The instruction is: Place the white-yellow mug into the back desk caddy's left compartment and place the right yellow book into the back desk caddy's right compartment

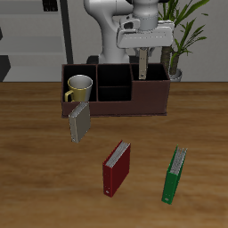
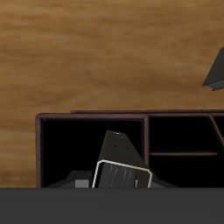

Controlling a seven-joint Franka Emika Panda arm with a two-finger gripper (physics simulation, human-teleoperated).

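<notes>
The white-yellow mug (image 1: pixel 78 87) stands inside the back desk caddy (image 1: pixel 114 109), in its left compartment (image 1: pixel 71 78). At the caddy's other end my gripper (image 1: pixel 144 55) is shut on the right yellow book (image 1: pixel 144 67), a thin greyish-looking book held upright. Its lower end dips into the right compartment (image 1: pixel 153 76). In the wrist view the book (image 2: pixel 122 166) hangs over that black-lined section (image 2: pixel 66 149), inside the maroon wall (image 2: pixel 39 149). My fingertips are visible in that view.
A second greyish book (image 1: pixel 80 122) leans at the caddy's front below the mug. A red book (image 1: pixel 116 167) and a green book (image 1: pixel 175 174) lie nearer the table's front edge. A potted plant (image 1: pixel 183 36) stands behind the caddy.
</notes>
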